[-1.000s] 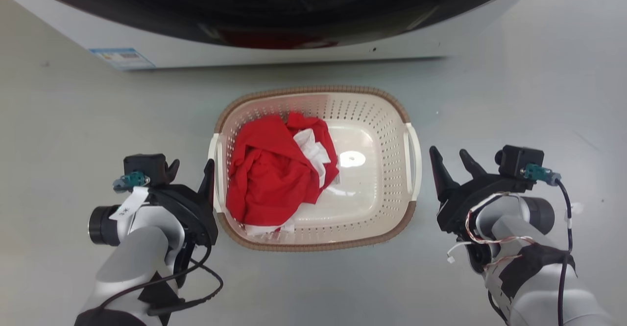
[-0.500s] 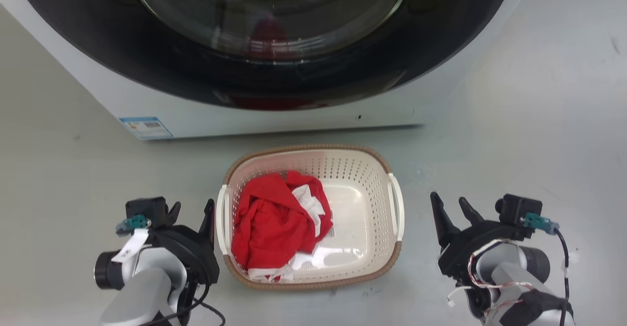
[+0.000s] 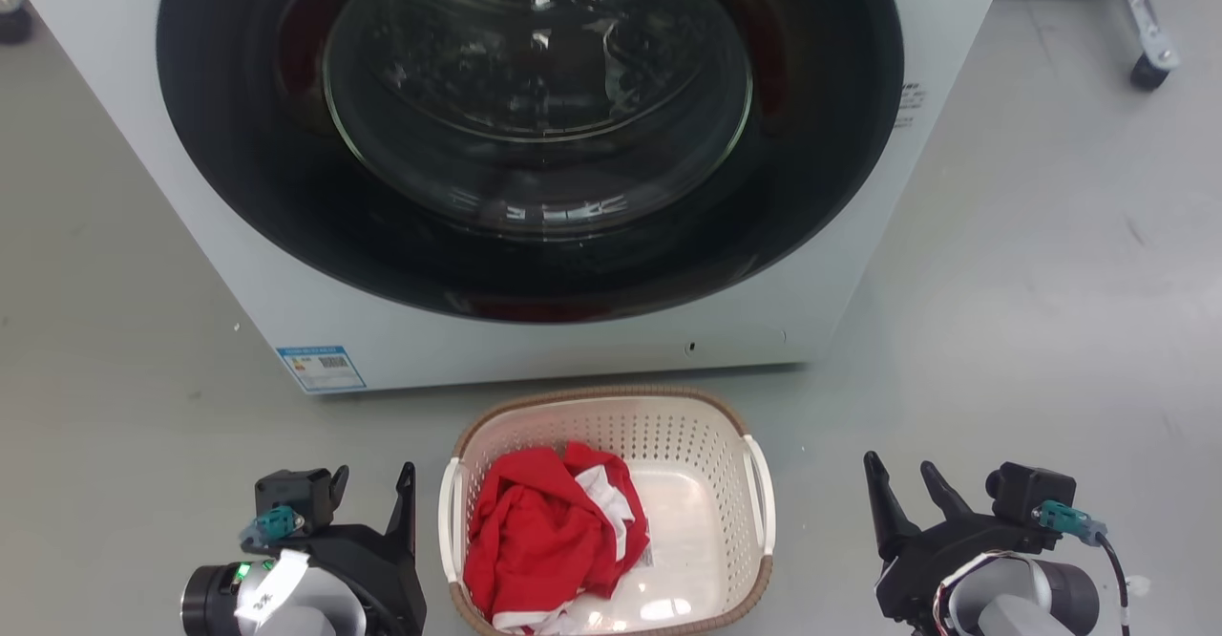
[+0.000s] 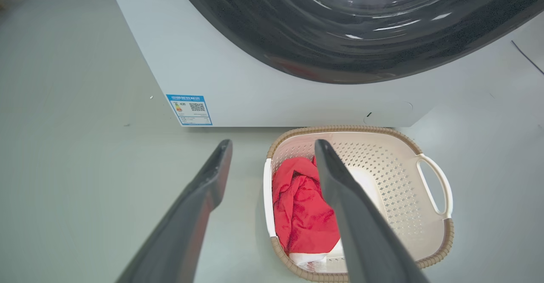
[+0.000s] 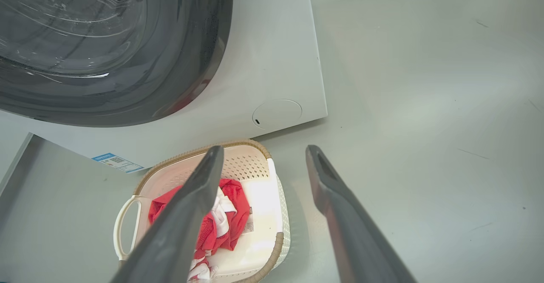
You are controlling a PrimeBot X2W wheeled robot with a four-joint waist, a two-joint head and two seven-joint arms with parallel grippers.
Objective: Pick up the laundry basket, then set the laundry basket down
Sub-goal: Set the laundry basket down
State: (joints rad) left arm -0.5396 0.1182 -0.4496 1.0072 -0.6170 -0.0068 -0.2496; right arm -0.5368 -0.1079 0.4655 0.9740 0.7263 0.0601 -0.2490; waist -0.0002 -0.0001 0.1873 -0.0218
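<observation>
Since a second ago the head camera has tipped upward, so that much more of the washing machine (image 3: 840, 264) and its round glass door (image 3: 535, 92) shows and everything on the floor (image 3: 1050, 330) sits lower in that view. That is the camera's shift, not the basket's. Against the basket, the inner finger (image 3: 407, 498) of the left jaws, which seemed to lie right by the left handle, now stands just clear of it, with a narrow strip of floor between. The laundry basket (image 3: 668, 435) rests upright on the floor close before the foot of the washing machine, below the door and a little right of the blue label (image 3: 321, 369) on the machine's front. A crumpled red cloth (image 3: 544, 540) with some white in it fills the basket's left half, and the right half shows bare bottom. Both pairs of jaws are spread wide and hold nothing. The left jaws hang just beside the basket's left handle, while the right jaws hang farther off from the right handle, with open floor between. In the left wrist view the basket's near handle falls between the two dark fingers, and the right one crosses over the red cloth. A caster wheel (image 3: 1153, 68) on a metal leg stands on the floor at the far right, well apart from the machine.
</observation>
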